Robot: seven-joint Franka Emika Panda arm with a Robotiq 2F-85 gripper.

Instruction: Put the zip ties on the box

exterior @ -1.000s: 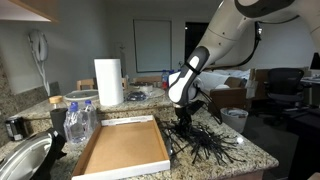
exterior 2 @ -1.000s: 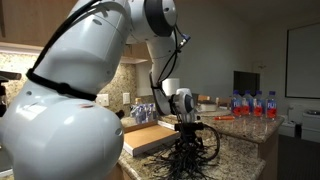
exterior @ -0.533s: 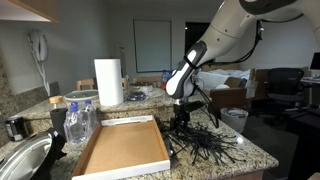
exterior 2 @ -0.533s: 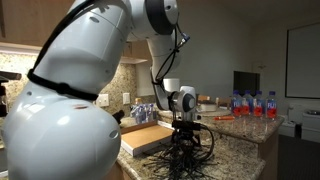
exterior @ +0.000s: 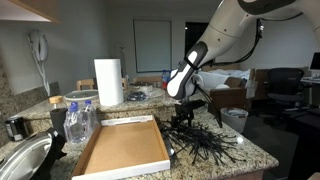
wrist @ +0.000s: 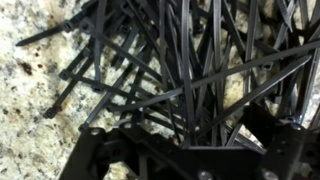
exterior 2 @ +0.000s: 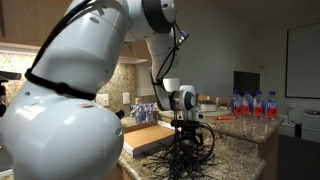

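Your gripper (exterior: 181, 119) is open at some zip ties (exterior: 206, 148). After gripping some, be lifting until stragglers are hanging free before crossing to the box (exterior: 122, 150).

Hand (exterior: 181, 117) tip buried in zip ties (exterior: 207, 148); gripper open. Wrist view: zip ties blurred, cropped at edges.

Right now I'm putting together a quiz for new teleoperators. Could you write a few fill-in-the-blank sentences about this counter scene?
1. The gripper is open at a bunch of zip ties, which are ___ in colour.
2. The flat box beside them is made of brown ___.
3. The box holds ___ zip ties.
4. The white roll standing behind the box is paper ___.

Missing words: black; cardboard; no; towel
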